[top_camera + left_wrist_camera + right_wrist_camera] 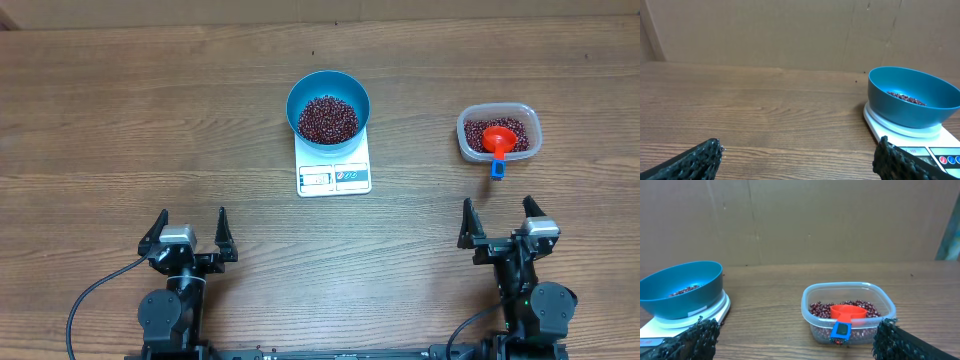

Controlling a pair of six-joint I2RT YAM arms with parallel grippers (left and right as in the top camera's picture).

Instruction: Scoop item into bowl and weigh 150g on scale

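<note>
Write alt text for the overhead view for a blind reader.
A blue bowl of dark red beans sits on a white scale in the middle. To its right a clear tub holds more beans and a red scoop. The left tool and right tool stand open and empty at the bottom.

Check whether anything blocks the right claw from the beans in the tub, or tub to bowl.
Nothing visible. Only table lies between the open right claw and the tub; its beans are exposed, red scoop resting on them. Tub to bowl is open wood too.
</note>
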